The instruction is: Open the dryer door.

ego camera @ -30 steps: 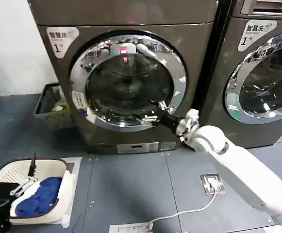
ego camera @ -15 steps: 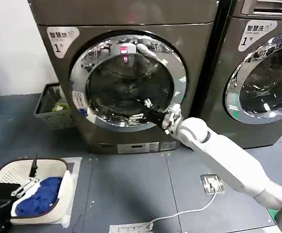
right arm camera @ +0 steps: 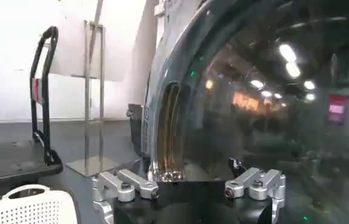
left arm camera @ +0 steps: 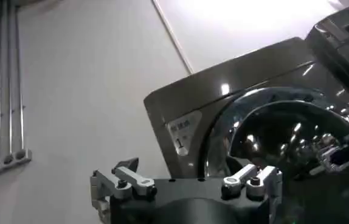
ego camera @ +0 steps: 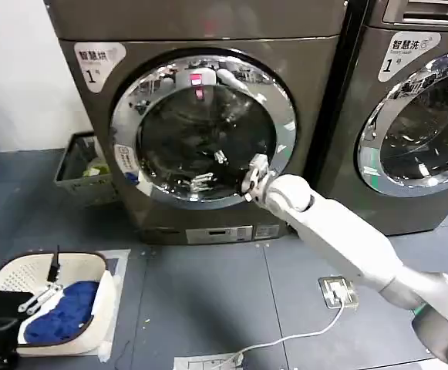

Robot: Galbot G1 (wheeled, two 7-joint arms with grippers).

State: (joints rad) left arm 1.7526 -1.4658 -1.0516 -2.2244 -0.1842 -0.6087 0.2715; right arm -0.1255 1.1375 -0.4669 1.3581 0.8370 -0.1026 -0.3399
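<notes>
The dryer (ego camera: 308,69) is a bronze-grey machine with a white "1" badge at its upper left. The dryer door (ego camera: 284,108) has a chrome ring around dark glass and lies flat against the front. My right gripper (ego camera: 210,169) is open in front of the lower middle of the glass, its white wrist over the ring's lower right. In the right wrist view that gripper (right arm camera: 190,175) has its jaws spread close to the glass (right arm camera: 266,103), holding nothing. My left gripper (ego camera: 19,262) is open, parked low at the left over a basket; in the left wrist view it (left arm camera: 190,173) faces the dryer (left arm camera: 180,103).
A similar machine (ego camera: 409,185) stands to the right. A grey bin (ego camera: 77,166) sits by the wall to the dryer's left. A white laundry basket (ego camera: 11,274) with blue cloth (ego camera: 62,312) lies on the floor near the left. A floor socket (ego camera: 338,291) with a cable is near the right.
My right arm has swung left across the door: the gripper went from the ring's lower right to the lower middle of the glass. The left arm has not moved.
</notes>
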